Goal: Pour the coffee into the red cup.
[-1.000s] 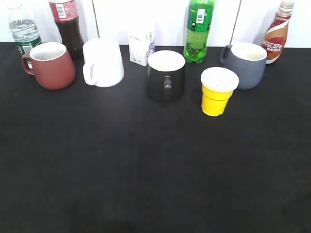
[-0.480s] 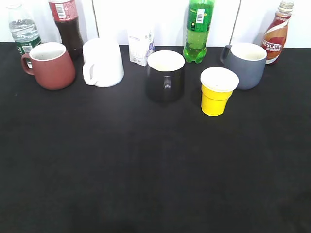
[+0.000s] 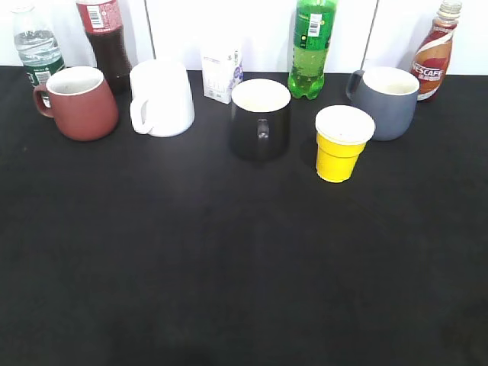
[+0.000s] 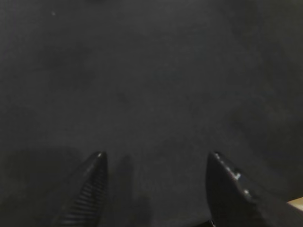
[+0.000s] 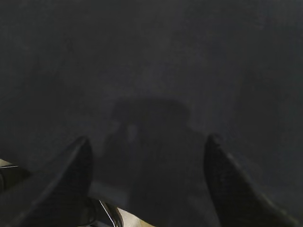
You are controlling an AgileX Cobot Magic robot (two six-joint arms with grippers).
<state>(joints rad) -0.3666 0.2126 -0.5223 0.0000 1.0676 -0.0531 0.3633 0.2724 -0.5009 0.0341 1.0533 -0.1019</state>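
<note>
Brick-red cup [image 3: 77, 102] sits far left, coffee [image 3: 433, 55] far right; left gripper [image 4: 156, 156] and right gripper [image 5: 147, 142] gape, empty-handed.

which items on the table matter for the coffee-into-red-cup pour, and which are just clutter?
Job:
coffee bottle, far right
red cup, far left

Clutter:
white mug
black mug
yellow cup
grey mug
green bottle
cola bottle
water bottle
small carton

Left gripper [image 4: 155, 163] spread wide, tips low in frame. Right gripper [image 5: 147, 146] also spread, holding nothing.
</note>
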